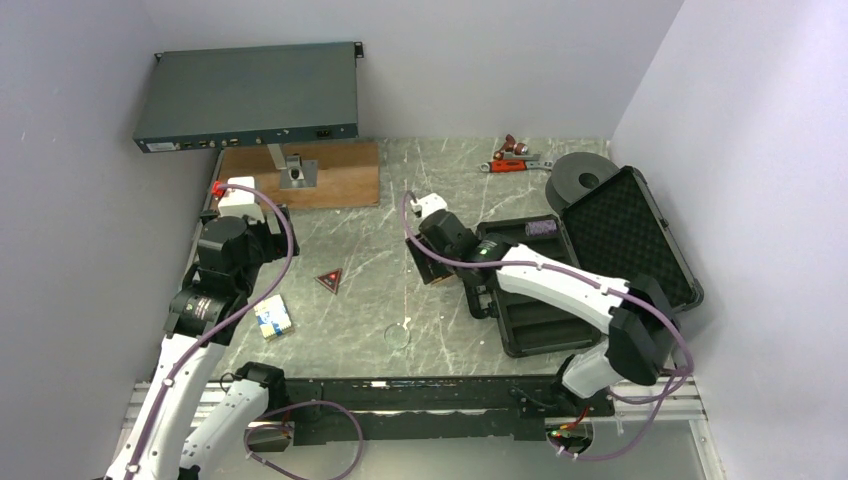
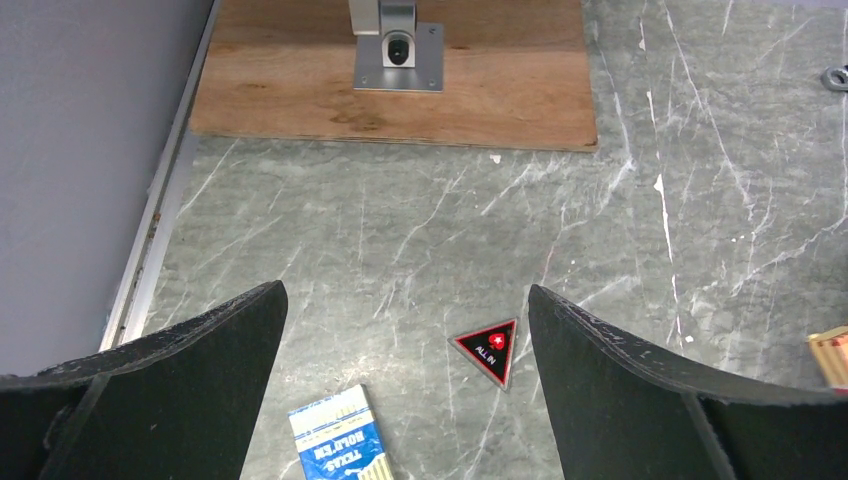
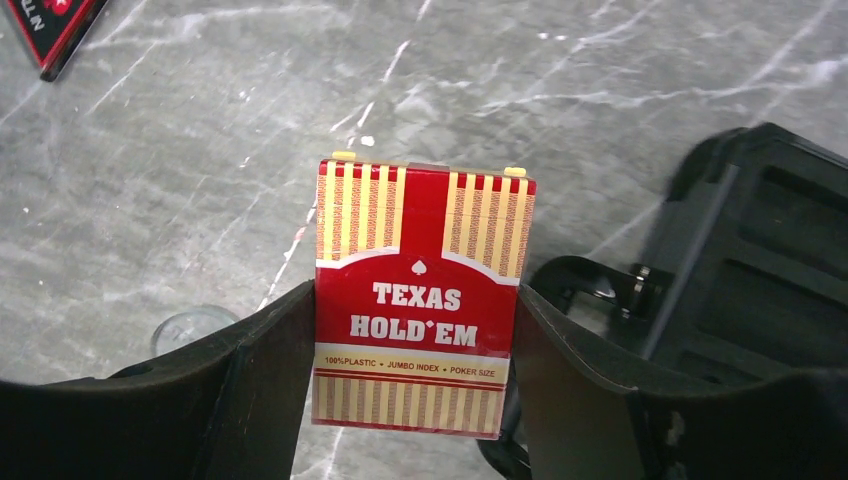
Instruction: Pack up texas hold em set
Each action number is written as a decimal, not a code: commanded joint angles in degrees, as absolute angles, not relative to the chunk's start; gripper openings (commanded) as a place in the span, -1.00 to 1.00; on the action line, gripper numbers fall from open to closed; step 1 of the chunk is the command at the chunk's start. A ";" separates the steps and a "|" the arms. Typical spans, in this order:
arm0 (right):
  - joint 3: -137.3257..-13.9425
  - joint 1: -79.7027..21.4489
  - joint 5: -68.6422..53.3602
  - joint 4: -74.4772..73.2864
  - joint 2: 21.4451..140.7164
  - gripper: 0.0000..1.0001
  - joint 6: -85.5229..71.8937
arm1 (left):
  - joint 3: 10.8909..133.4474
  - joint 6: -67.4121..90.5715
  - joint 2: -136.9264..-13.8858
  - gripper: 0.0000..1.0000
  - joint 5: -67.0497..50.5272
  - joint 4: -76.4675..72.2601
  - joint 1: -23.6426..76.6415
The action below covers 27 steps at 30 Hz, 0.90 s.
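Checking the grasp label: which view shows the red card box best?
Right wrist: the red card box is large and centred, label readable, held in the right gripper. Top external shows only a small sliver by that gripper; left wrist catches just a corner at its right edge.

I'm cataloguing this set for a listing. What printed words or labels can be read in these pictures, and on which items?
"TEXAS HOLD'EM": red card box, front face.
"100% PLASTIC • JUMBO INDEX • POKER SIZE": same box, pale band below the title.
"ALL IN": red triangle.
"TEXAS HOLD'EM", seen upside down: blue-white card box.
Grey rack unit: front-panel markings too small to read.
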<state>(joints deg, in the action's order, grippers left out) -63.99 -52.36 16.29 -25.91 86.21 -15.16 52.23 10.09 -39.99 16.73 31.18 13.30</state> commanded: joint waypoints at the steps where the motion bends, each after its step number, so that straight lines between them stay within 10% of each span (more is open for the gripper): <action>1: -63.02 -50.28 19.32 -25.90 80.43 -0.25 -13.83 | 53.70 9.30 -39.49 0.94 15.85 30.02 13.08; 14: -54.69 -43.57 23.35 -24.92 71.63 -0.30 -11.13 | 53.53 9.09 -38.47 0.99 14.68 29.87 13.08; 21: -50.15 -41.22 23.07 -24.34 67.31 -1.00 -15.18 | 53.34 9.01 -38.50 0.99 14.24 29.62 13.05; 27: -46.53 -39.40 28.18 -24.34 63.40 -1.00 -15.32 | 53.17 9.11 -38.94 0.98 13.69 29.42 13.05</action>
